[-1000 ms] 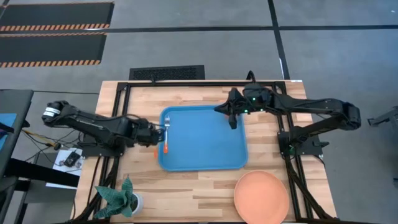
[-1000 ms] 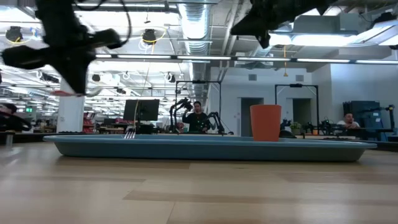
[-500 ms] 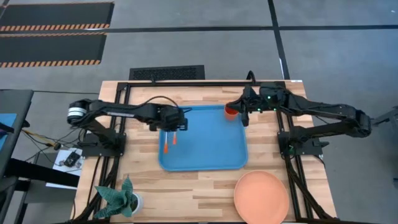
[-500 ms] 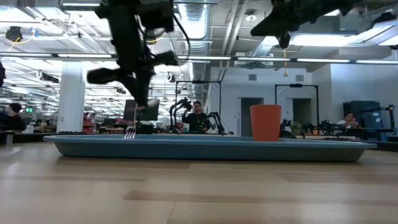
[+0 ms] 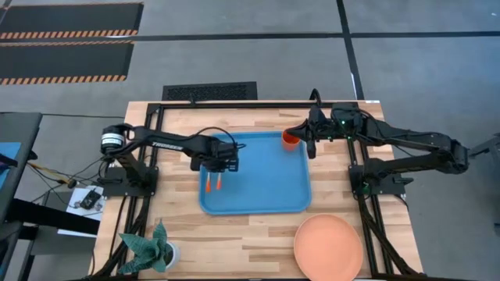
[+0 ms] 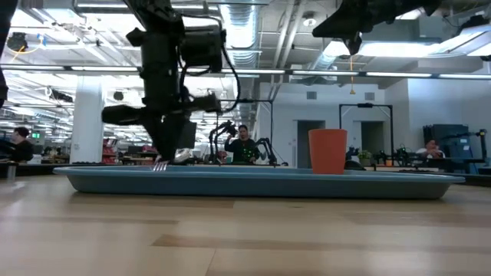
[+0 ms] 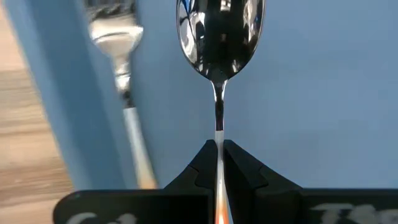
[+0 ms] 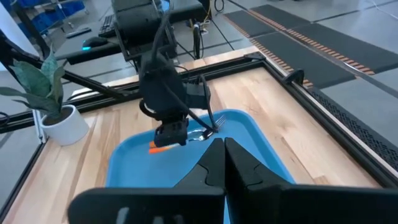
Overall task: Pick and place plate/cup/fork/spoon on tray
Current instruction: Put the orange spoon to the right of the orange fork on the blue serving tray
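L gripper (image 5: 221,164) holds spoon (image 7: 219,43) low over blue tray (image 5: 266,191); R gripper (image 5: 311,144) up by cup (image 5: 290,139).

L jaws clamped on spoon's thin neck, bowl pointing fwd, just beside fork (image 7: 121,74), which lies along tray's left rim. R jaws together, nothing btwn them, above tray's far right corner where cup stands. Salmon plate (image 5: 328,247) sits on table (image 5: 234,242) off tray, near right corner. Potted plant (image 5: 152,248) at near left.
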